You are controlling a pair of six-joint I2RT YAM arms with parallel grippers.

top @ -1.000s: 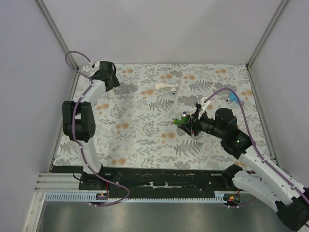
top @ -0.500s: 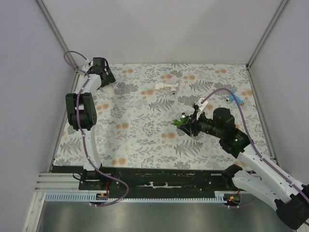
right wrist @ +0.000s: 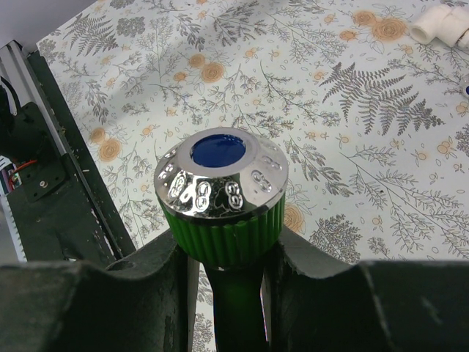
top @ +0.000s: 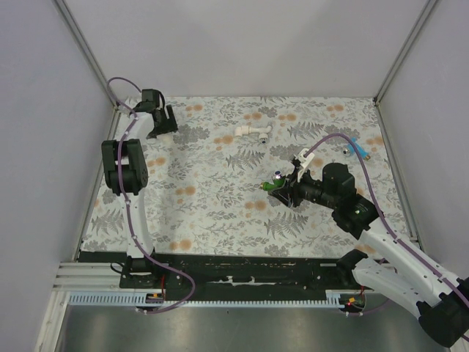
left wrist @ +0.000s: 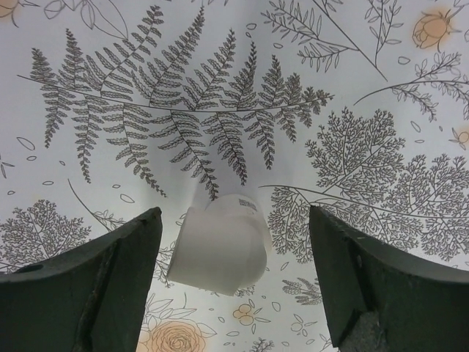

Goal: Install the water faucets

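Observation:
My right gripper (right wrist: 223, 275) is shut on the bright green water faucet (right wrist: 223, 227), which has a chrome cap with a blue centre. From above, that green faucet (top: 276, 182) hangs over the middle of the flowered cloth in the right gripper (top: 288, 188). A blue faucet (top: 357, 150) lies at the back right. My left gripper (top: 163, 123) is at the cloth's back left corner. In the left wrist view the left gripper (left wrist: 233, 242) stands open, with a short white elbow fitting (left wrist: 220, 246) lying on the cloth between its fingers (left wrist: 95, 286), touching neither.
A white pipe fitting (top: 253, 132) lies at the back centre and also shows in the right wrist view as a white pipe fitting (right wrist: 440, 26). Grey walls close in the flowered cloth (top: 220, 198) on three sides. A black rail (top: 234, 268) runs along the near edge.
The left arm has come down at the back left corner and its wrist has turned there. The right gripper with the green faucet has hardly moved.

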